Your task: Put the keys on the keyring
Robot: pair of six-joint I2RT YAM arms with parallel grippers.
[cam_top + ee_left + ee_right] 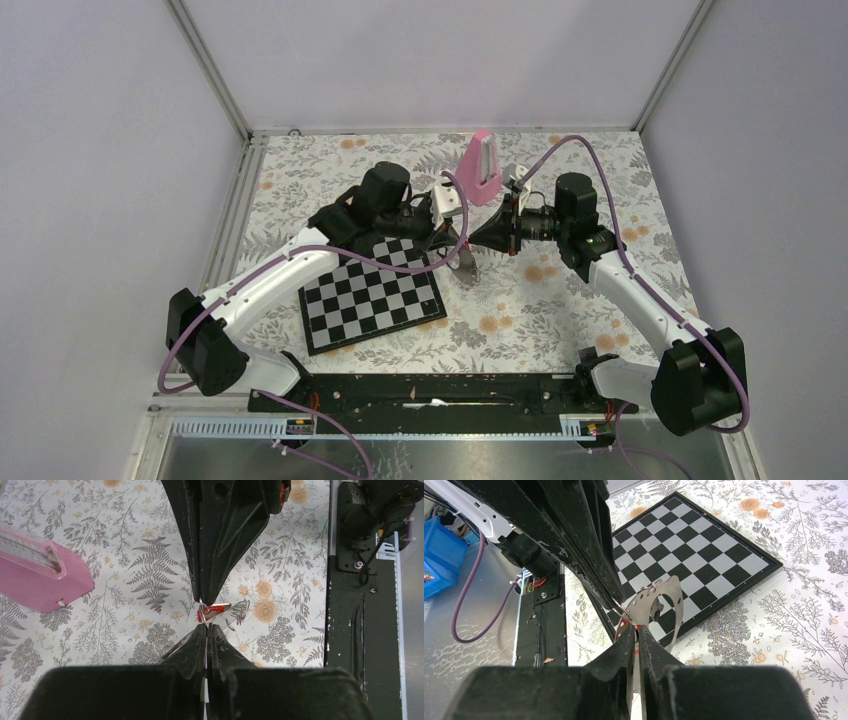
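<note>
I logged:
- floral tablecloth [560, 300], open room to the right
- chessboard [372, 292], its edge near the tips
- left gripper [206, 628], pinched tight
- right gripper [636, 630], a thin slit; I could not tell its grip
- keyring [644, 605], a shiny silver metal loop, hung between the tips
- red-headed key [214, 609], beside it

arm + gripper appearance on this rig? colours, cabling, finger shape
Matching pair: the left arm and right arm have white links, black joint housings and a purple cable looped along each. The left gripper and right gripper are black wedges tapering to thin tips, visibly scuffed.
</note>
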